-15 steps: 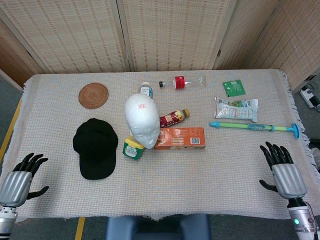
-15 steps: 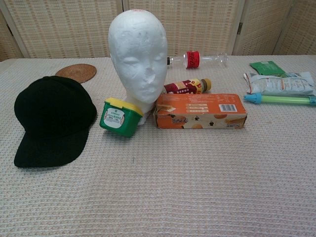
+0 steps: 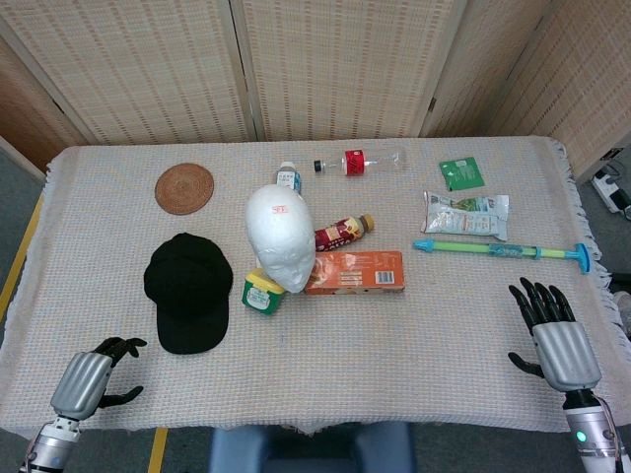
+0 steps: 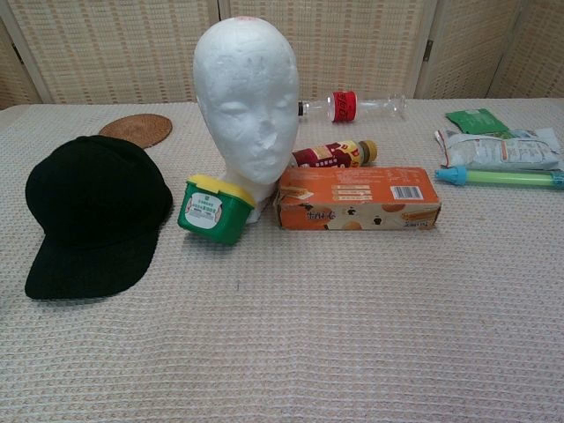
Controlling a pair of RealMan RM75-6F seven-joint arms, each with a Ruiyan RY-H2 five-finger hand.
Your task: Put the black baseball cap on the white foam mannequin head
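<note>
My left hand's (image 3: 91, 378) fingers curl loosely, holding nothing, near the desk's (image 3: 414, 355) front edge; my right hand's (image 3: 559, 340) fingers are spread, empty. The black cap (image 3: 187, 291) lies flat, brim toward me, just left of the foam head (image 3: 280, 239), probably within left reach.

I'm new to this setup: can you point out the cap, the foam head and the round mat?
black baseball cap (image 3: 187, 281), head view, crown
white foam mannequin head (image 4: 244, 97), chest view, face
woven round mat (image 3: 184, 187), head view, centre
</note>
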